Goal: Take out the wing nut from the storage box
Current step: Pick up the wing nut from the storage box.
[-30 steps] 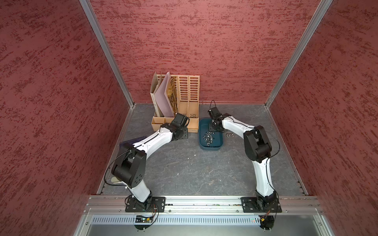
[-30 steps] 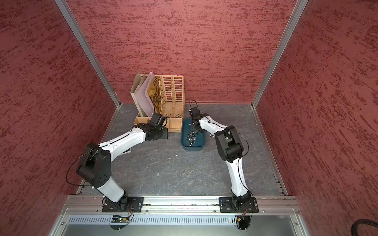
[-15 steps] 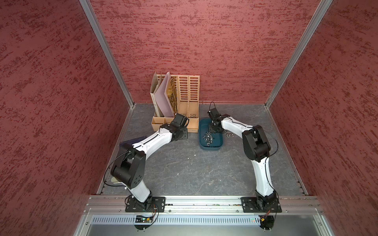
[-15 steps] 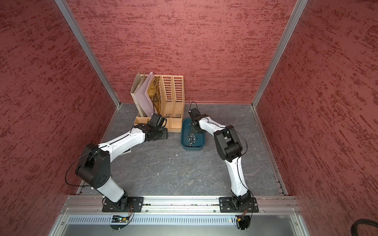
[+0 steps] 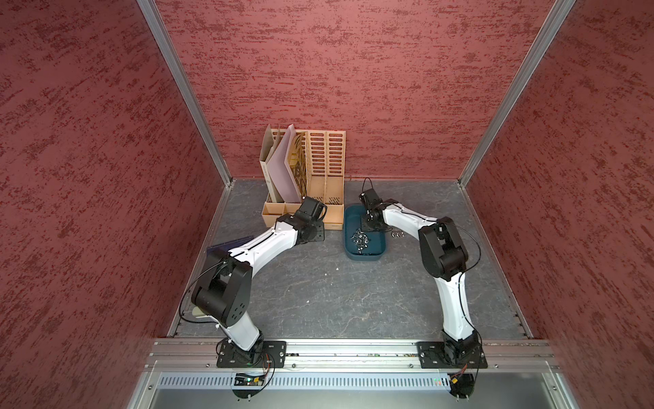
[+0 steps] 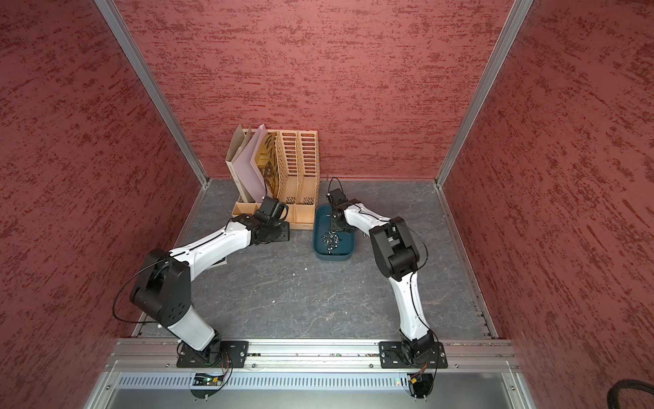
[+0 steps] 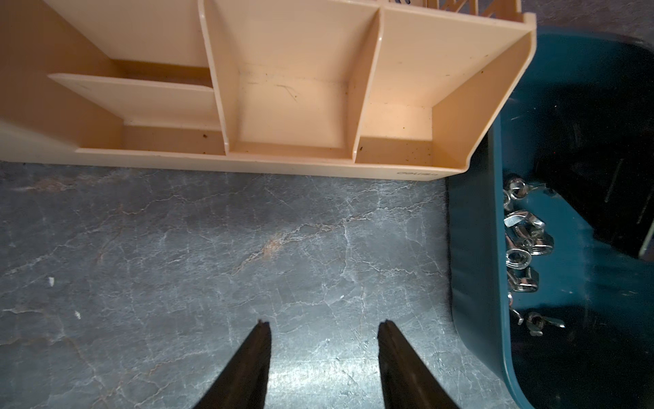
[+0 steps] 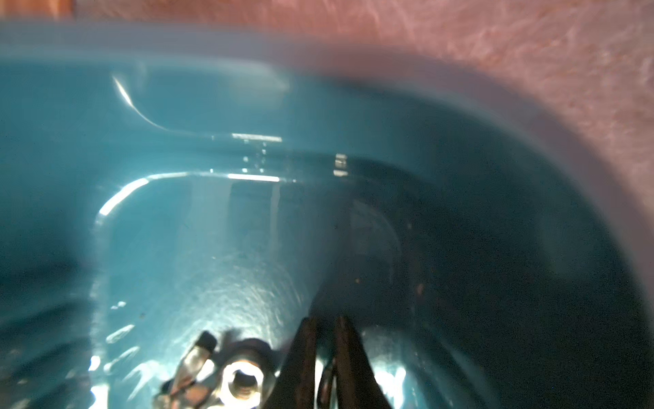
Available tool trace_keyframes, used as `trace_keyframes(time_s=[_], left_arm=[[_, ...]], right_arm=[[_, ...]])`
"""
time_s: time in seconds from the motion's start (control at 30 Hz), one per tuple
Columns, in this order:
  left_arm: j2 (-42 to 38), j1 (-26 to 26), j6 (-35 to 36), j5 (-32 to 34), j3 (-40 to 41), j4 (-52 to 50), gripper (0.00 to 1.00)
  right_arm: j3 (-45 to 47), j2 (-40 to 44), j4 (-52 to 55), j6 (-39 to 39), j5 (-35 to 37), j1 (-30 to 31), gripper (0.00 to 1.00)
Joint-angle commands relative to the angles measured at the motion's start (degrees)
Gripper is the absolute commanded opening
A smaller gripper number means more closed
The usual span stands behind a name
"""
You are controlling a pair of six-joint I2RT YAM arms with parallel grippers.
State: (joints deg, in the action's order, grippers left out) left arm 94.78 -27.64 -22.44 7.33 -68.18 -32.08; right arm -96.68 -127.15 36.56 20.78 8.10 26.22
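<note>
Two white-and-black arms rise from the metal rail (image 5: 336,348) at the bench's (image 5: 318,301) front edge and reach toward its back edge. A dark flat sheet (image 5: 221,248) lies nr the bench's left edge, partly under the L arm.

The left pincer (image 7: 325,324) hangs released, fingers spread apart over the grey marbled surface. It is just in front of the file rack (image 5: 325,159) and apart from it.

Nr the back edge, right of ctr, sits the storage box (image 5: 364,257), a shallow dark teal tray. Its left wall is just beside the rack's front right corner; whether they touch can't be told. A cluster of silver wing nuts (image 5: 359,238) lies on the box floor abt mid-length.

The right pincer (image 8: 325,320) is down inside the box just beyond the cluster. Its fingers are drawn almost together w/ only a thin slit btwn them, right beside one wing nut (image 8: 240,384). The blurred R wrist view doesn't show whether a nut is caught btwn them.

A few small silver pieces (image 5: 397,234) lie on the bench just off the box's right wall.

The beige slotted rack stands at the back edge, pale folders (image 5: 279,170) leaning in its left slots. Red textured walls (image 5: 354,70) close in three sides.
</note>
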Motion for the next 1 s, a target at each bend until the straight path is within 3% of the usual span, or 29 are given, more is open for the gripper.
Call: trace_keyframes(time_s=[0.0, 0.5, 0.97], left_arm=[[-1.9, 0.0, -0.3, -0.7, 0.6, 1.0, 0.52], [-1.5, -0.5, -0.4, -0.8, 0.4, 1.1, 0.52], [-2.1, 0.1, 0.5, -1.0, 0.6, 1.0, 0.52]], right_arm=[[1.2, 3.6, 0.3, -0.1, 1.4, 0.4, 0.19], [3.7, 8.1, 3.0, 0.5, 0.6, 1.4, 0.24], [4.1, 5.6, 4.0, 3.0, 1.0, 2.1, 0.25]])
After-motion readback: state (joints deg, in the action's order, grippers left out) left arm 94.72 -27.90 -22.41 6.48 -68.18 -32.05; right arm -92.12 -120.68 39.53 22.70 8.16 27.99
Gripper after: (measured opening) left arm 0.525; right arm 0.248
